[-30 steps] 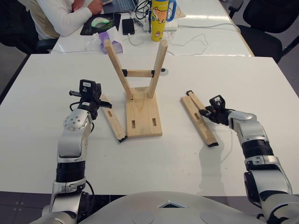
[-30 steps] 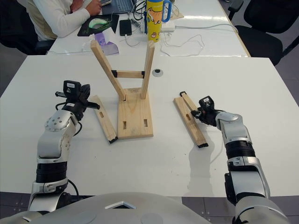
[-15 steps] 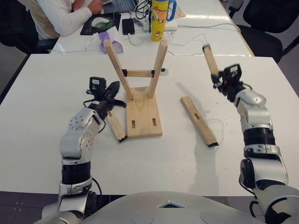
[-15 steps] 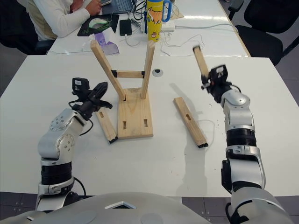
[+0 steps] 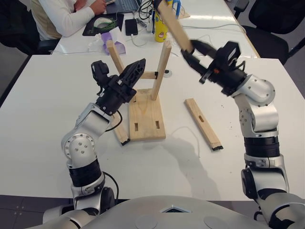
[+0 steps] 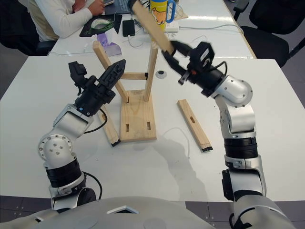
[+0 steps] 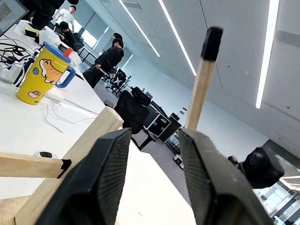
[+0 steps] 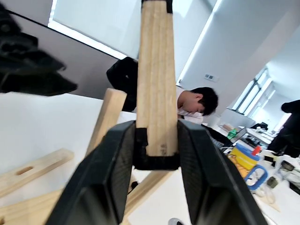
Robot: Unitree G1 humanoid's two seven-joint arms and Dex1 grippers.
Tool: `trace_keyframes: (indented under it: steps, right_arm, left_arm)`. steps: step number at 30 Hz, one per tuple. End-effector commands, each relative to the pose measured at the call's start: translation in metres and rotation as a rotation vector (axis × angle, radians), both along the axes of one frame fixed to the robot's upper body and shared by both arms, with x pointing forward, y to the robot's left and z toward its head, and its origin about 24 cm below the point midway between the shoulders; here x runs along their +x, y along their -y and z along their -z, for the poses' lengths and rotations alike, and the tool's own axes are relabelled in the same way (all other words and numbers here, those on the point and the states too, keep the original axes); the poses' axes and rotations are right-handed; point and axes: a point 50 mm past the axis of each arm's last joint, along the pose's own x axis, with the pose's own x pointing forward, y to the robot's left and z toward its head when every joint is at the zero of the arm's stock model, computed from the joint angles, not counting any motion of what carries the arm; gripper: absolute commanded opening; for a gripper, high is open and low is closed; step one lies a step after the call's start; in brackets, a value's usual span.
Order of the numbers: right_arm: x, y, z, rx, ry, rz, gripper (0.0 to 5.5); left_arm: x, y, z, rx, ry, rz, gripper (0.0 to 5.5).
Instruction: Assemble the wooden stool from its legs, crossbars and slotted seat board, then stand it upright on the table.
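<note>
Two standing legs rise from the far end of the seat board, which lies flat on the white table, and a crossbar joins them partway up. The right gripper is raised above the far right part of the table, clamped near one end of a second crossbar (it slants up and away toward the robot's left, in front of the yellow mug). The left gripper hangs in the air by the left standing leg, fingers spread apart; whether it touches the wood I cannot tell. One loose leg lies right of the board, and another loose leg lies along its left edge.
</note>
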Motion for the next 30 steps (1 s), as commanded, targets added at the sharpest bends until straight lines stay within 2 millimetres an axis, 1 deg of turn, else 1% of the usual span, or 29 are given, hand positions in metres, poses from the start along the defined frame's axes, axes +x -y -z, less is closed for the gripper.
trace_keyframes:
  steps: [1, 3, 8, 17, 20, 27, 30]
  right_arm:
    - [-0.008, -0.005, 0.005, -0.060, -0.021, -0.060, 1.31]
    - [-0.009, -0.006, 0.008, -0.077, -0.025, -0.065, 1.31]
    - [-0.011, -0.009, 0.013, -0.103, -0.025, -0.079, 1.31]
    - [-0.017, -0.016, 0.017, -0.121, -0.061, -0.147, 1.31]
    - [-0.017, -0.016, 0.018, -0.128, -0.066, -0.146, 1.31]
    - [-0.014, -0.016, 0.018, -0.123, -0.076, -0.135, 1.31]
    - [-0.014, -0.016, 0.019, -0.118, -0.081, -0.131, 1.31]
  left_arm:
    - [0.001, 0.000, -0.012, -0.058, 0.021, 0.011, 2.48]
    - [-0.001, 0.000, -0.015, -0.085, 0.026, 0.029, 2.64]
    - [-0.003, 0.006, -0.014, -0.062, 0.012, 0.055, 2.64]
    - [0.001, 0.000, -0.012, -0.099, -0.004, 0.012, 2.64]
    - [0.002, 0.000, -0.011, -0.102, -0.008, 0.003, 2.22]
    - [0.004, -0.002, -0.010, -0.102, -0.014, -0.015, 0.99]
    - [0.005, -0.003, -0.009, -0.096, -0.015, -0.017, 0.57]
